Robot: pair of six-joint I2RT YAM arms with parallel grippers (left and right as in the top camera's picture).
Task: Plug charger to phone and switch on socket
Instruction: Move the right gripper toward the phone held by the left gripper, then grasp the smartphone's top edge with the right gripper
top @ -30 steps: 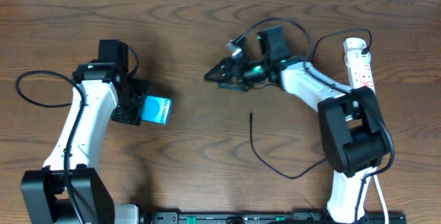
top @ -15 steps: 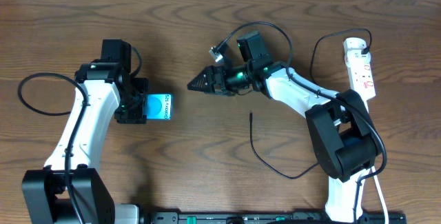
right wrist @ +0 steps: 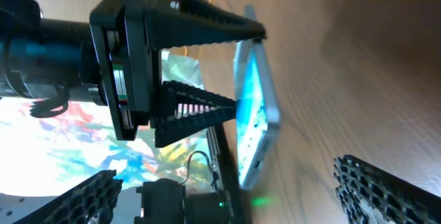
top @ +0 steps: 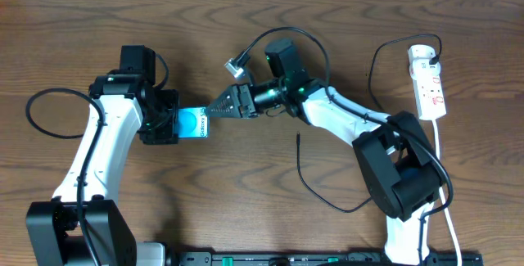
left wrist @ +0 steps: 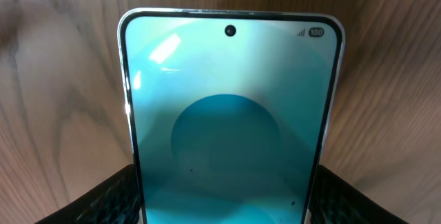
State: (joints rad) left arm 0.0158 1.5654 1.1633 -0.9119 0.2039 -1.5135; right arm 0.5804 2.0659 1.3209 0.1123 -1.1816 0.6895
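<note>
The phone (top: 192,123), its blue screen up, is held at its left end by my left gripper (top: 172,124), well above the wood. In the left wrist view the phone (left wrist: 227,114) takes up the middle of the frame, with both fingers (left wrist: 224,207) pressed on its sides. My right gripper (top: 216,109) is open and empty, its tips at the phone's right end. In the right wrist view the phone (right wrist: 255,107) is seen edge-on between the right gripper's open fingers (right wrist: 224,176). The charger (top: 304,186) lies loose on the table, its plug tip near the middle. The socket (top: 427,82) lies at the far right.
The wooden table (top: 246,200) carries both arms. The socket's white cord (top: 443,164) runs down the right side, behind the right arm's base (top: 405,176). A black cable loop (top: 41,106) lies left of the left arm.
My right gripper has swung left from mid-table to the phone's right end. The left gripper has turned the phone and shifted it slightly. The charger has not moved.
</note>
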